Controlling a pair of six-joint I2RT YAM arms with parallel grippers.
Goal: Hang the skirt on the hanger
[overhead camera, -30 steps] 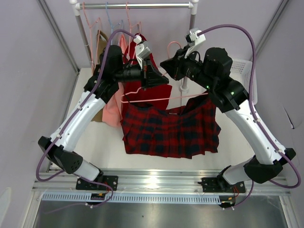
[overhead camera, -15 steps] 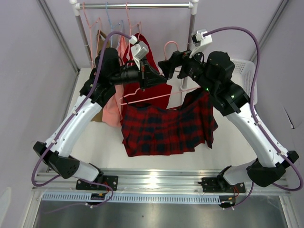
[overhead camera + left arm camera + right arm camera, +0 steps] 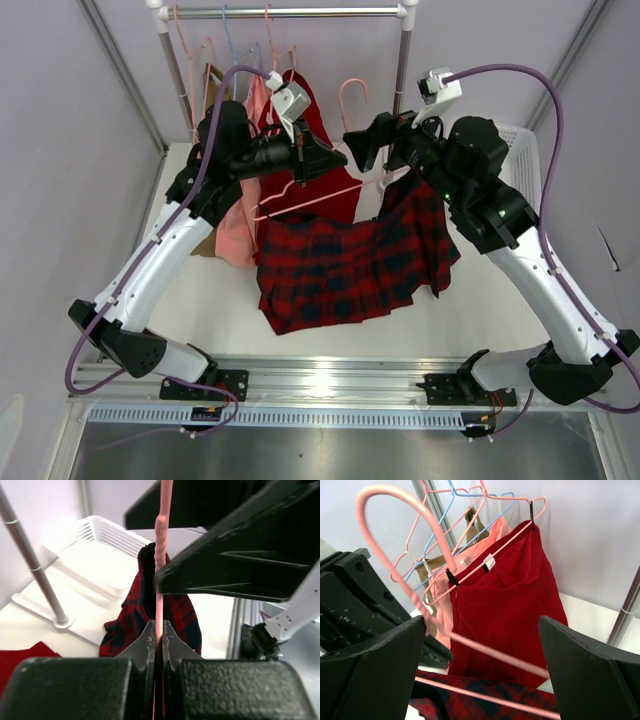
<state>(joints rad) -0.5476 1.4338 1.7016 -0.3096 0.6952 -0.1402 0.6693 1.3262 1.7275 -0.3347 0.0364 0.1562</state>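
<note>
Now the L gripper (image 3: 156, 630) is clamped on the pink hanger (image 3: 160, 535) wire, holding it mid-air btwn both arms. R gripper (image 3: 481, 640) is spread wide, hanger wire passing btwn its fingers w/o any grip. Plaid skirt (image 3: 340, 265) hangs off the hanger's lower bar, its right end bunched up near the R arm.

Top view: bright, even, diffuse light. Faint soft shadow under the skirt (image 3: 340, 270) on the table (image 3: 215, 300), and mild glare on the near-edge rail (image 3: 330, 378). Left wrist: white basket (image 3: 95, 545) blown out, left gripper fingers (image 3: 75, 690) blurred. Right wrist: right gripper fingers (image 3: 365, 675) dark, soft.
</note>
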